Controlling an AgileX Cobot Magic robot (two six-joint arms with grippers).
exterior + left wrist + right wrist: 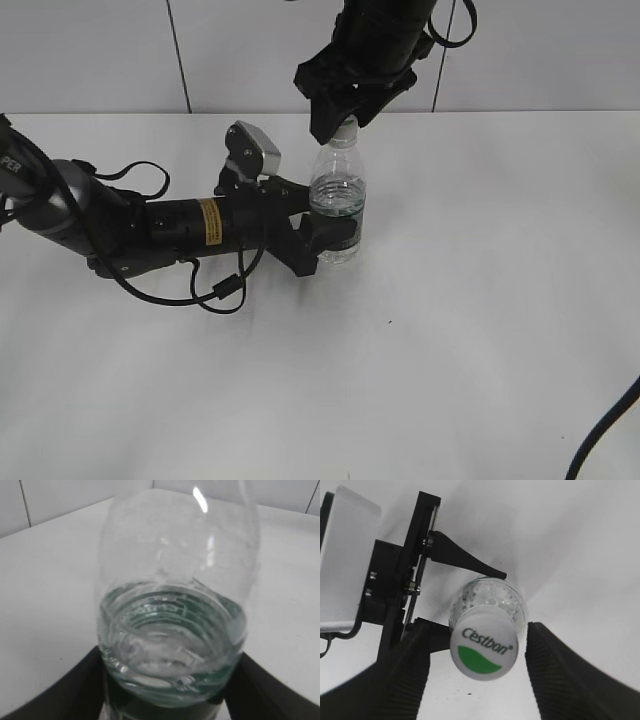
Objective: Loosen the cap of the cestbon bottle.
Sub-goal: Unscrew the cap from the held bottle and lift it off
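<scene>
Across the back half of the white counter (pixel 480 330), just right of its middle, the cestbon bottle (pixel 337 205) stands upright, well clear of the front edge. The counter is smooth, matte and plain white, and it meets a wall of large pale tiles (pixel 90 50) with thin dark joints along its back edge.

From the left edge, the left arm (pixel 120 225) lies low over the counter, a thick black tube with a yellow sticker and loose black cables. Its left hand (pixel 325 225) is closed on the bottle's lower body; the left wrist view shows two dark fingers (pixel 75 690) pressed to either side of the clear plastic, at the dark green label band.

From above the back edge, the right arm comes down, black and blocky. Its right hand (pixel 345 110) straddles the bottle's top. In the right wrist view its ribbed black fingers (pixel 555 675) stand apart on both sides of the cap (pixel 483 649) with a visible gap on each side, so the hand is open and holds nothing.

The bottle is clear, thin plastic with a rounded shoulder and ribbed rings lower down, and water shows inside it. The cap is small, round and white, with a green leaf-shaped mark and the printed word "Cestbon" on top.
</scene>
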